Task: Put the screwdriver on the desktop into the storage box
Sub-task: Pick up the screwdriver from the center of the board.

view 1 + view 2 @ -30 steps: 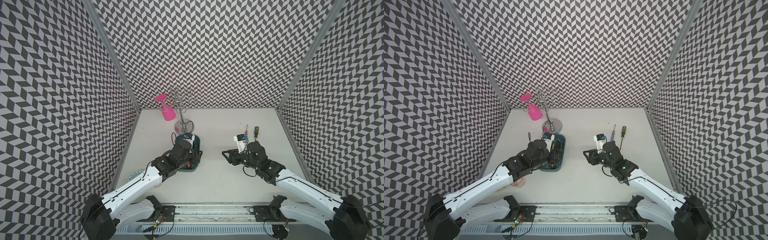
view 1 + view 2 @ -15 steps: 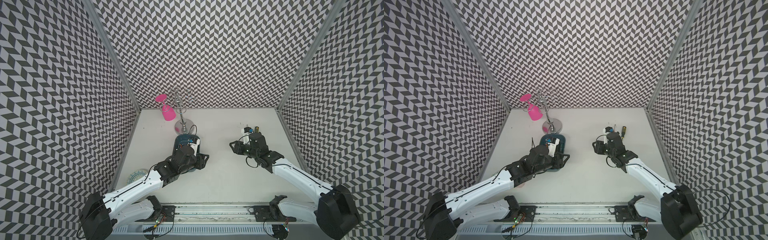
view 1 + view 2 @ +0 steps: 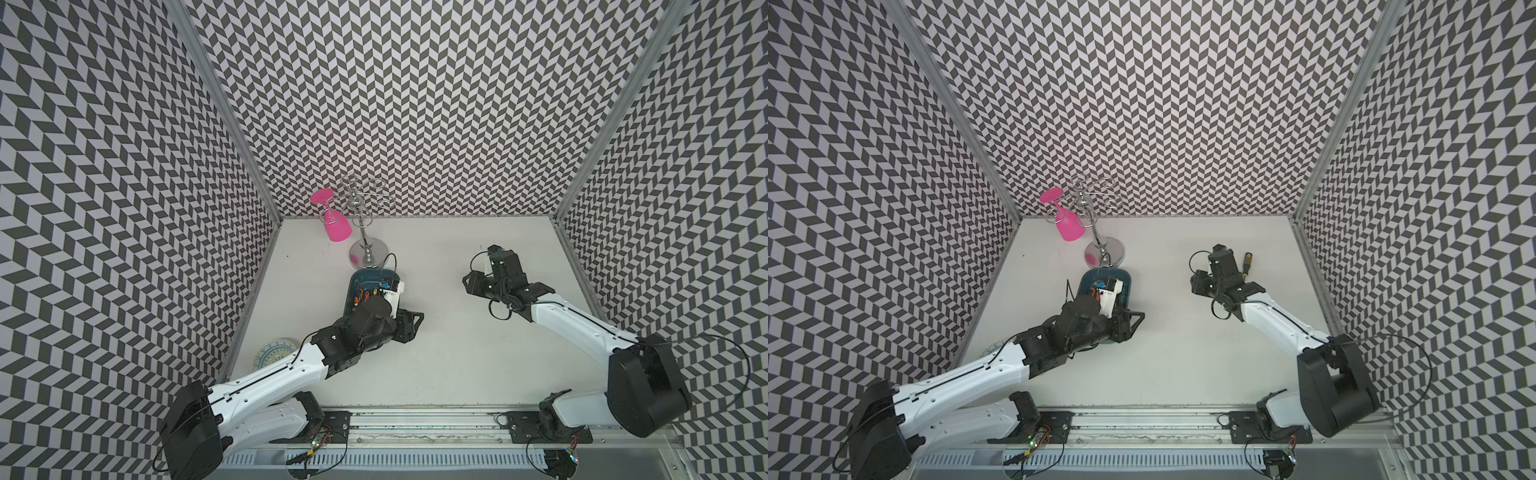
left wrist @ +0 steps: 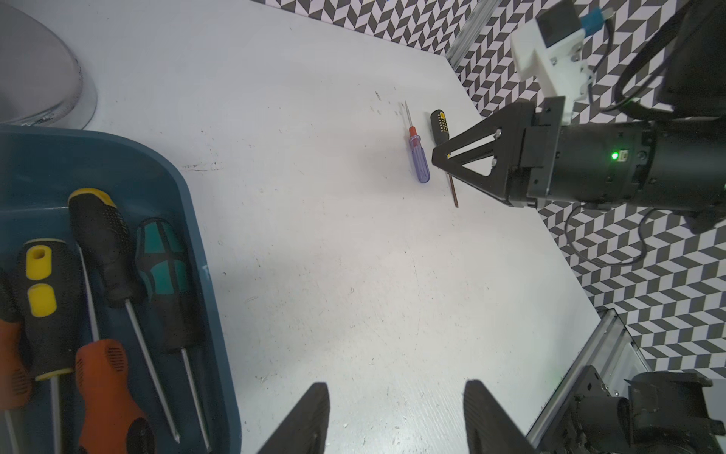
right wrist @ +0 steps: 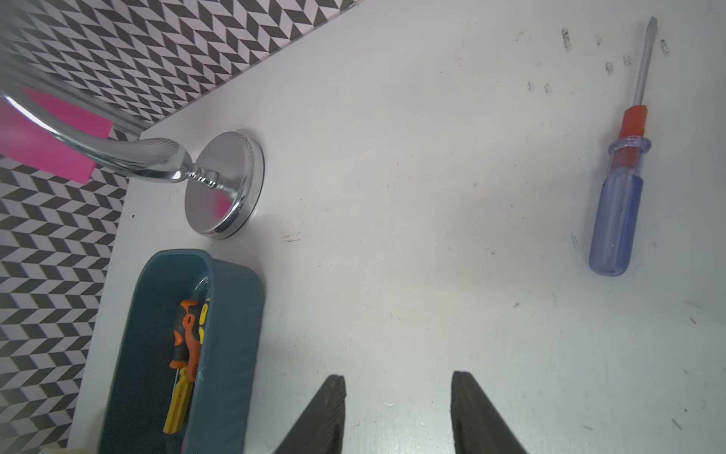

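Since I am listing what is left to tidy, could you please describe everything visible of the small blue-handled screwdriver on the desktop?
The small blue-handled screwdriver has a translucent blue plastic-looking handle with a flange ring, an orange-red collar and a thin metal shaft with a flat tip. It lies flat on the white desktop, beside but apart from a black-and-yellow screwdriver. The right gripper is clear of it.
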You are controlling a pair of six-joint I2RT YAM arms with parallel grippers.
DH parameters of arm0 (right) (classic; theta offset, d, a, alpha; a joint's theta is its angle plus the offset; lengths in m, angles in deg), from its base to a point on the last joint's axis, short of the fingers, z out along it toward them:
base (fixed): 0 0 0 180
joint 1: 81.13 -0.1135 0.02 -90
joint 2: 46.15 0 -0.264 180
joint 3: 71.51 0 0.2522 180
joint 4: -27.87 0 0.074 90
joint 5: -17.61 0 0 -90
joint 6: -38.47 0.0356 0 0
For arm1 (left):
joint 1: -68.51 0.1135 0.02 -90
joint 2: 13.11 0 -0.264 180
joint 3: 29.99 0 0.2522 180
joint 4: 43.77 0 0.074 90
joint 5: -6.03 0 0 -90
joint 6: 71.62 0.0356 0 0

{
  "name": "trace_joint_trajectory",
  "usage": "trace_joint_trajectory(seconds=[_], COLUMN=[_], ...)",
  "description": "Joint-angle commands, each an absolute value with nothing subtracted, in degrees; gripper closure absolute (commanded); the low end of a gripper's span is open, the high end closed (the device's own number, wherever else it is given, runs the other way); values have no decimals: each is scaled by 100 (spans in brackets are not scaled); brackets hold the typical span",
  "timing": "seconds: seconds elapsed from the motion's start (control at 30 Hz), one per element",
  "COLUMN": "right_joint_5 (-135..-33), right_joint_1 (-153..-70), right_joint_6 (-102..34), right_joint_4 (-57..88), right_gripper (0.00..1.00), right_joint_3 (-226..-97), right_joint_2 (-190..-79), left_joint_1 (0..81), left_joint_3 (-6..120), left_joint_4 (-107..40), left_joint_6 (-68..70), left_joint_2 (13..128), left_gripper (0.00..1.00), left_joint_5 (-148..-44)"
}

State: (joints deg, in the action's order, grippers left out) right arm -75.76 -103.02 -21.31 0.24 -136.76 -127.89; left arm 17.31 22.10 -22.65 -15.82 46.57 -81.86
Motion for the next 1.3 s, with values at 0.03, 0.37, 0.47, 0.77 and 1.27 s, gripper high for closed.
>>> trace_joint_trajectory(seconds=[0.03,0.37,0.47,0.77,1.27], right_joint_5=[-7151,-6356,-6176,-6071,-6293], right_joint_1=[-10143,-9713,-9582,-9361,-9250], right_joint_6=[-2106,-2067,-2050,-2038,-2123], right_joint_4=[-164,-967,-1006,-1015,-998], right_gripper=[54,59,59,59,62], right_joint_3=[-14043,-15079,-15134,-15217,-15509], right_joint_2=[-13140,-14462,-14666,-15077,-15645], left_joint_1=[1692,1683,1681,1678,1683], left_joint_3=[2176,1975,1887,1771,1711], left_joint_4=[-2505,-2430,-2371,-2340,-2280], left_joint_6=[-1598,-1664,-1660,-1669,-1730], left_joint_2=[4707,4485,4339,4189,4063], left_gripper=[42,42,42,42,42], left_joint_5=[-8115,-8034,-7962,-7861,-7812])
